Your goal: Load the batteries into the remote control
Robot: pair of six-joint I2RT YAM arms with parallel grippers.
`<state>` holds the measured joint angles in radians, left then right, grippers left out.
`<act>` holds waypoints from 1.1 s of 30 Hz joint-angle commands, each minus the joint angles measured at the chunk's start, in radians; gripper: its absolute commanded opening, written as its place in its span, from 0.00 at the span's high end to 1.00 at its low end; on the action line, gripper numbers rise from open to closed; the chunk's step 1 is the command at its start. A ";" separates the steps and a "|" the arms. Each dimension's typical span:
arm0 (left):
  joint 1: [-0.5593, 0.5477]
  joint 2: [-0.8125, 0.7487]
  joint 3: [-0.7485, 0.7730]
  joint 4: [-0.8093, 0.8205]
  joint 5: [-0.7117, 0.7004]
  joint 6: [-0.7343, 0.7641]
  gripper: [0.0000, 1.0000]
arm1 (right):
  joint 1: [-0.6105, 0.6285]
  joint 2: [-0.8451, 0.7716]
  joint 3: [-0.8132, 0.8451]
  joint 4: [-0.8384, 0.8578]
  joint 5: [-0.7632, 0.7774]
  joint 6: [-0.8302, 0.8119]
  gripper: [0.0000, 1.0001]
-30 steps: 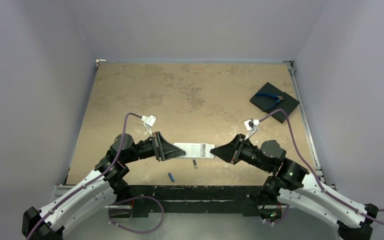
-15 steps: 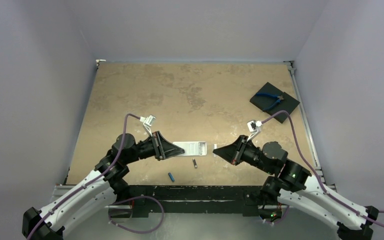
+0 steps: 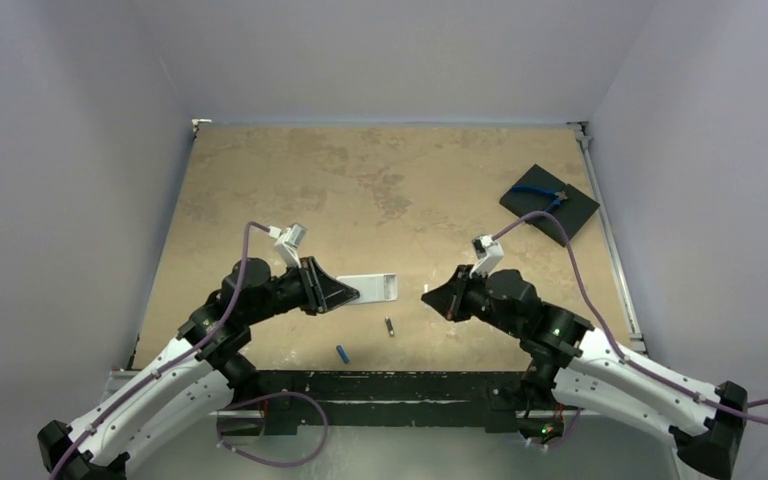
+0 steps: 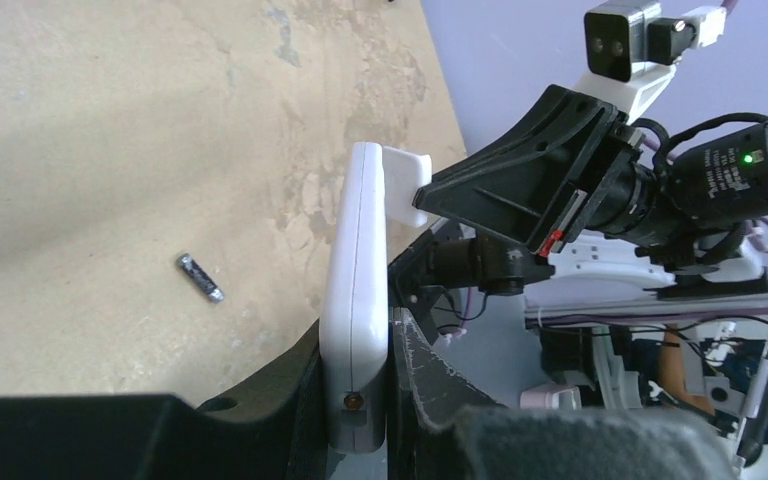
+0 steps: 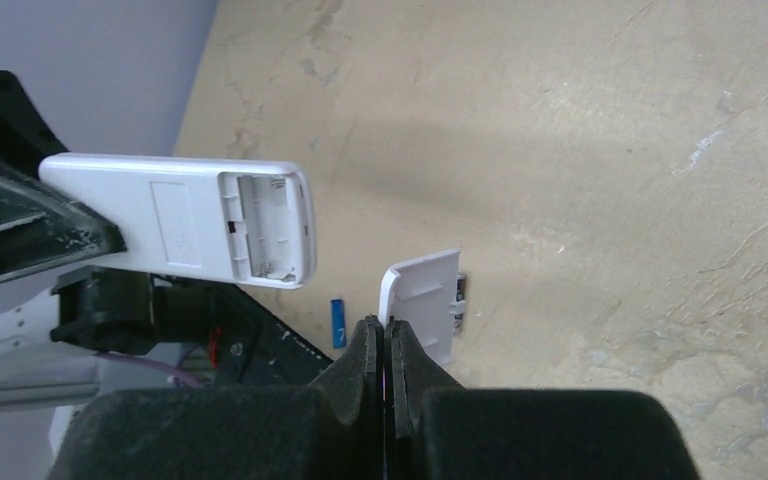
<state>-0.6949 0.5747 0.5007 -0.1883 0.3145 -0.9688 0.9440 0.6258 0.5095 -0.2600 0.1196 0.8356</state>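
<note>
White plastic: one remote control [image 3: 375, 288], clamped by its end in my left gripper [image 3: 345, 293], stuck out toward my right gripper. Two batteries lay below, one blue battery [image 3: 342, 352], one dark battery [image 3: 389, 326]. My right gripper [image 3: 430, 296] pinched the one detached battery cover [image 5: 425, 300].

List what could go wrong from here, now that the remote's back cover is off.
The right gripper pinches the battery cover by its thin edge; it may slip out when moved.
The left gripper holds the remote control by one end, so pressing a battery into the open compartment could lever it loose.
The blue battery and the dark battery lie loose near the table's front edge; a nudge might roll them off.
</note>
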 commanded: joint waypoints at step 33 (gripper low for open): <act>0.003 0.004 0.019 0.005 -0.003 0.107 1.00 | -0.453 0.674 -0.092 1.092 -0.389 0.044 1.00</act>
<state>-0.6949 0.5735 0.5068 -0.2714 0.2855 -0.8715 0.5240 1.2385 0.4427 0.5915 -0.2157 0.8314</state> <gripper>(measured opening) 0.191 0.023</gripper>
